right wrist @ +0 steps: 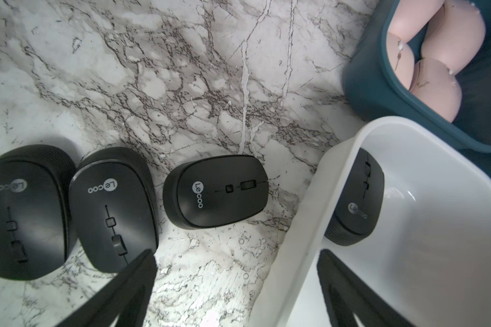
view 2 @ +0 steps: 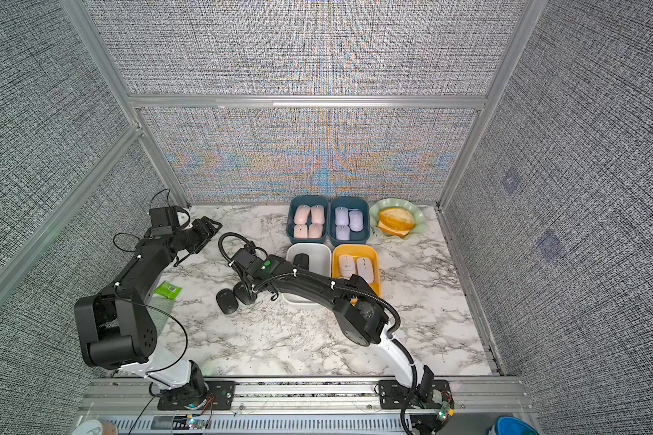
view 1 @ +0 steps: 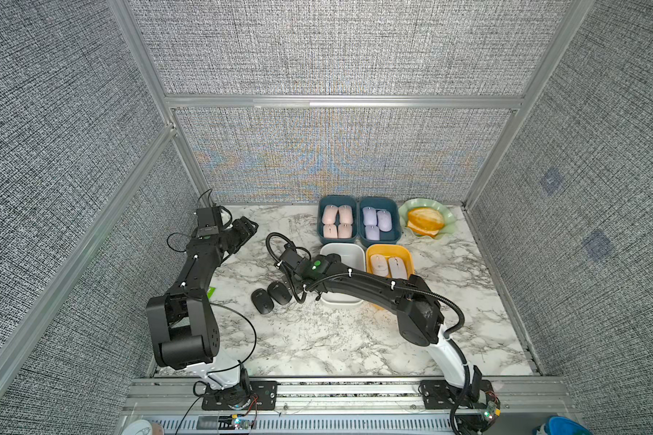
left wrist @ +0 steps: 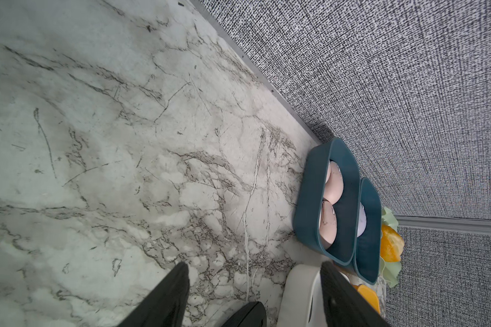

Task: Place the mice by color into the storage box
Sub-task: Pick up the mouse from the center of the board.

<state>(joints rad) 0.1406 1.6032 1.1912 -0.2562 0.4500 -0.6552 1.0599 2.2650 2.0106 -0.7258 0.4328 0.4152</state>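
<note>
so far one black mouse [right wrist: 357,198] lies inside the white bin [right wrist: 306,226]; three black mice [right wrist: 216,192] sit on the marble just beside it. pink mice [view 1: 337,222], lilac mice [view 1: 377,222] and white mice [view 1: 379,263] look sorted in the bins next to it. my right gripper [right wrist: 237,254] hangs open and empty over its rim; my left gripper [left wrist: 255,264], also open, holds nothing, apart from it.

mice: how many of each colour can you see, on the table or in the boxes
black mice: 4
pink mice: 4
lilac mice: 3
white mice: 2 in view, right arm covers part of their yellow box
total: 13 in view
</note>
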